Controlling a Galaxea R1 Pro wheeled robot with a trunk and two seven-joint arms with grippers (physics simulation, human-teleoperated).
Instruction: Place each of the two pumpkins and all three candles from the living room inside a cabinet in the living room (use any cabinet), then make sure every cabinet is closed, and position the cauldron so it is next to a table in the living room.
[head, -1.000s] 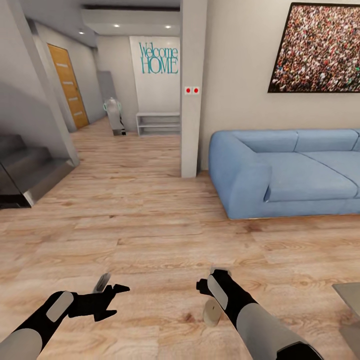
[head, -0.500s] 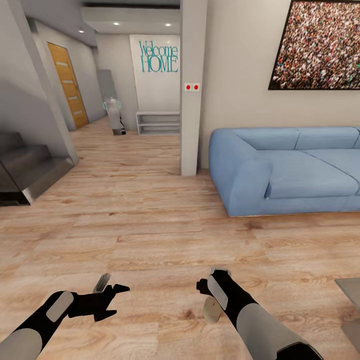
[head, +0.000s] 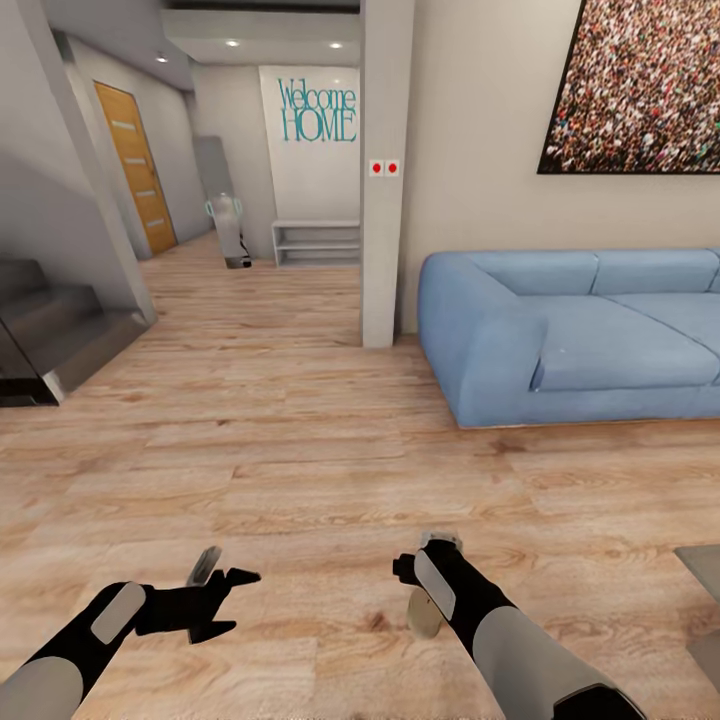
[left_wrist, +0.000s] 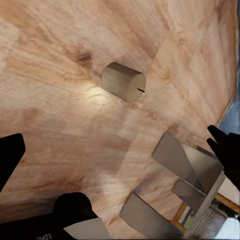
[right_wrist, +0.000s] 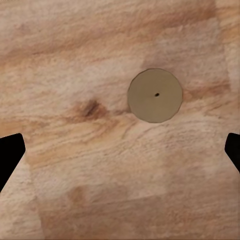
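One grey-beige candle (head: 424, 613) stands upright on the wood floor just in front of me. My right gripper (head: 418, 588) hangs above it, pointing down. From the right wrist view I look straight onto the candle's round top (right_wrist: 155, 95) and its wick, with the gripper (right_wrist: 120, 155) open wide and the black fingertips (right_wrist: 8, 159) at the picture's edges, well clear of the candle. My left gripper (head: 222, 577) is open and empty, a short way to the left. The left wrist view shows the same candle (left_wrist: 123, 82) from the side. Pumpkins, cabinet and cauldron are out of view.
A blue sofa (head: 560, 340) stands ahead on the right under a large picture. A pillar (head: 385, 180) rises beside it, and stairs (head: 50, 335) lie at the left. A hallway with a low white shelf (head: 316, 243) runs ahead. A grey table corner (head: 703, 565) sits at the lower right.
The whole view has shifted slightly, so the camera has moved. Both arms keep their pose, and the candle stays on the floor under the right gripper.
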